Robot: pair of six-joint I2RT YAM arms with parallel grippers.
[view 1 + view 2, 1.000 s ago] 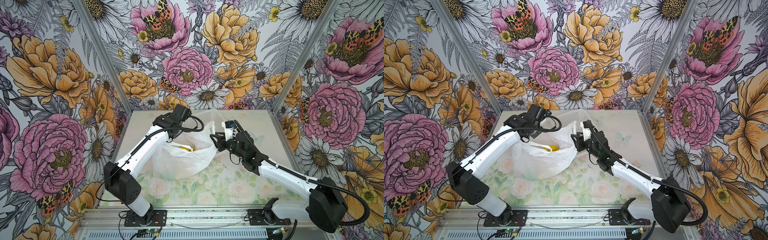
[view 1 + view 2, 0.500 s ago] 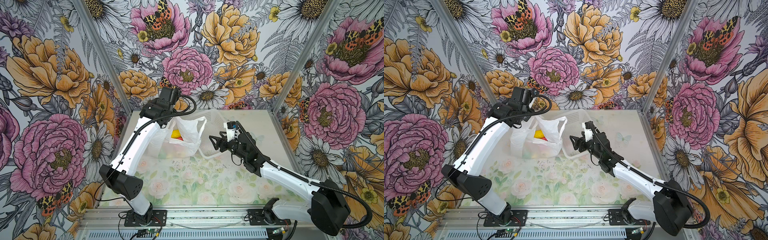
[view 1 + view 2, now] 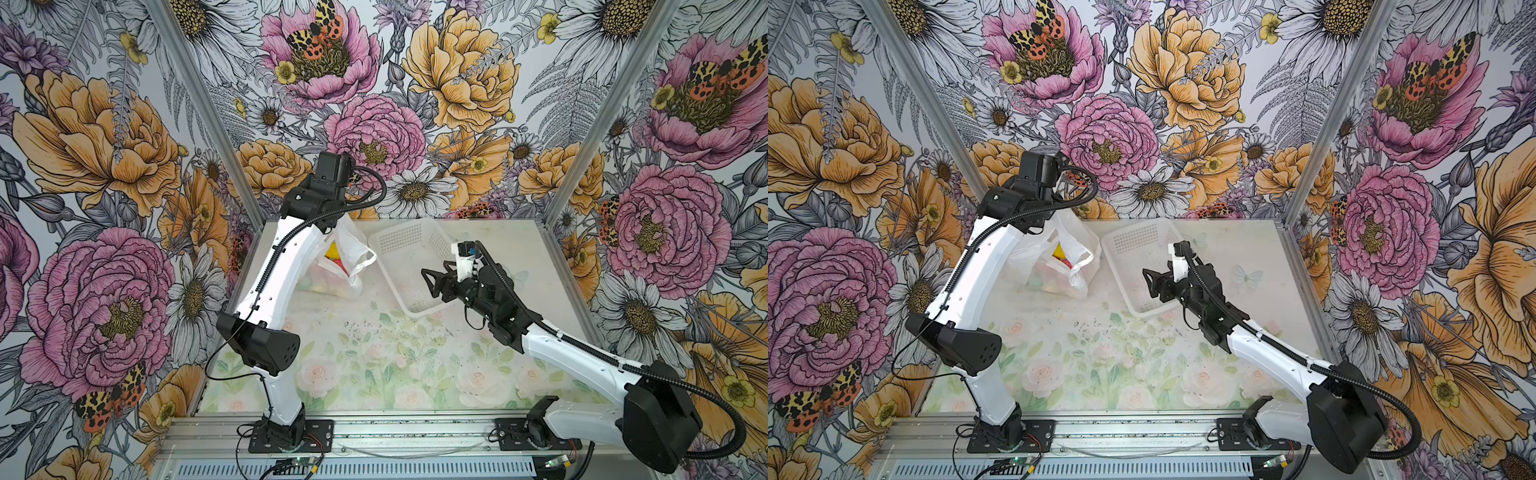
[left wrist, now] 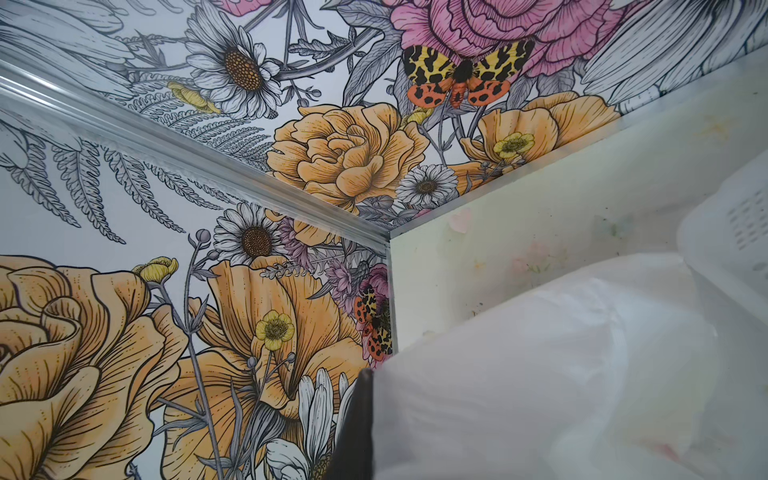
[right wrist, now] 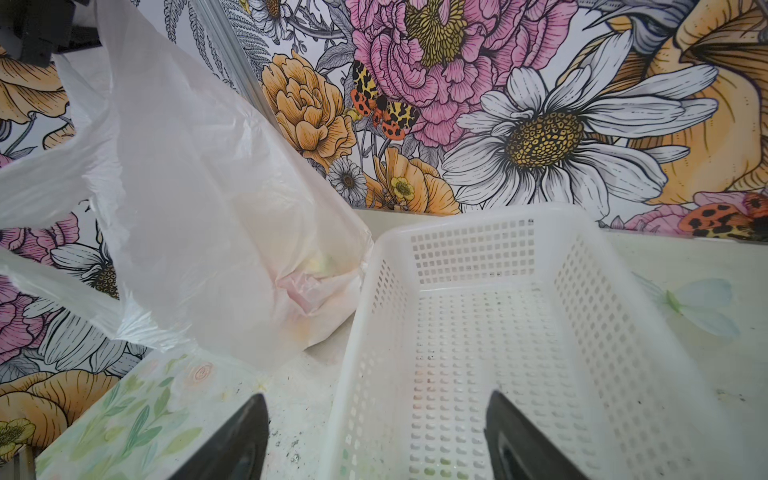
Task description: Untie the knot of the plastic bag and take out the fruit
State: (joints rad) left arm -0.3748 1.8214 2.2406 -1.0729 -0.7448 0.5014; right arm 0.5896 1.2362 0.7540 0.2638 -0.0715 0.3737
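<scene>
In both top views the flower-printed table (image 3: 374,365) is seen to carry the white lattice basket (image 3: 415,309) at upper centre; it is shown empty in the right wrist view. Left of it the plastic bag (image 3: 351,245) is hoisted by its upper edge, which is pinched in the closed left gripper (image 4: 370,415). The right gripper (image 3: 429,283) is spread wide and empty over the basket's near edge. The fruit (image 3: 332,252) is glimpsed, yellow and red, through the bag's gaping mouth. No knot is seen, so untying is judged done; all the fruit is yet to be taken out.
</scene>
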